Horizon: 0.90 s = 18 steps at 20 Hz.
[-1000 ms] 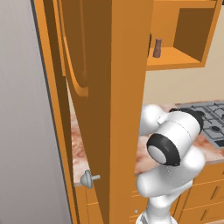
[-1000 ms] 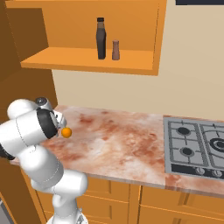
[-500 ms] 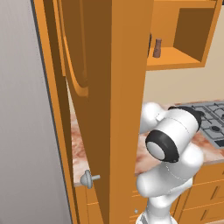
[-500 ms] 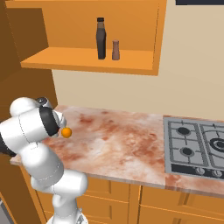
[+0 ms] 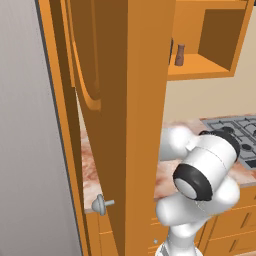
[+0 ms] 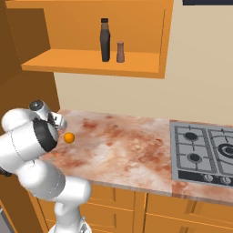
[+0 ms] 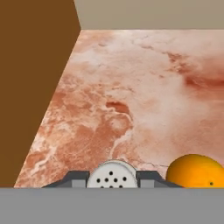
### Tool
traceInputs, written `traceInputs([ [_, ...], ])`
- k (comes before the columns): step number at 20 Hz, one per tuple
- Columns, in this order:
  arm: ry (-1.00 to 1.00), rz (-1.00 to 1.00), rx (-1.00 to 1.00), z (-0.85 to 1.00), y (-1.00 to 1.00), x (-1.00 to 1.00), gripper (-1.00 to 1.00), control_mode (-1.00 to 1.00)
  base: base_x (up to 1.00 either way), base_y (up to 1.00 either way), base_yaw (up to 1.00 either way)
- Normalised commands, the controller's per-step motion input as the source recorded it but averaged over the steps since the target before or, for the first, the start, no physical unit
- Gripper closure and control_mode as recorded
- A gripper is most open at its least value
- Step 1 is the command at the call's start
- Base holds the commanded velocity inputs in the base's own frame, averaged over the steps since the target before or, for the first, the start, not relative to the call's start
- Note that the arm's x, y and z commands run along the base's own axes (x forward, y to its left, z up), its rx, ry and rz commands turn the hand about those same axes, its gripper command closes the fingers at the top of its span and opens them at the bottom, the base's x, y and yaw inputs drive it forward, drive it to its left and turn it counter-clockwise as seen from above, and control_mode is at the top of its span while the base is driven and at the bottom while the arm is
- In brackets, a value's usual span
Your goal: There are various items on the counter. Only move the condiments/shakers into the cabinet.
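Note:
On the shelf of the open cabinet (image 6: 91, 61) stand a dark brown bottle (image 6: 105, 40) and, just to its right, a small brown shaker (image 6: 120, 52) (image 5: 180, 55). My gripper (image 6: 58, 122) hangs low over the left end of the counter (image 6: 127, 145). In the hand view a pale round shaker top with black holes (image 7: 112, 175) sits between the dark fingertips (image 7: 76, 178), which press against both its sides. The gripper (image 7: 113, 180) is shut on it.
An orange (image 6: 69, 138) (image 7: 192, 173) lies on the counter right beside the gripper. The cabinet's tall open door (image 5: 145, 125) stands at the left, close to the arm. A grey gas hob (image 6: 205, 152) takes up the counter's right end.
The arm's elbow has shifted slightly. The bottle, the brown shaker and the orange have stayed in place.

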Motion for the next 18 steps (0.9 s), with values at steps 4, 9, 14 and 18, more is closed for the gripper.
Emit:
traceInputs([
  [4,-0.17,0.0,0.05,1.0,-0.21,-0.81,1.0,-1.0,0.0,0.0,0.0],
  [9,-0.14,0.0,0.03,1.0,-0.12,-0.86,1.0,-1.0,0.0,0.0,0.0],
  [14,-0.13,-0.04,0.02,1.0,-0.28,-0.89,1.0,-1.0,0.0,0.0,0.0],
  [18,-0.04,-0.04,0.0,1.0,-0.22,-0.89,1.0,-1.0,0.0,0.0,0.0],
])
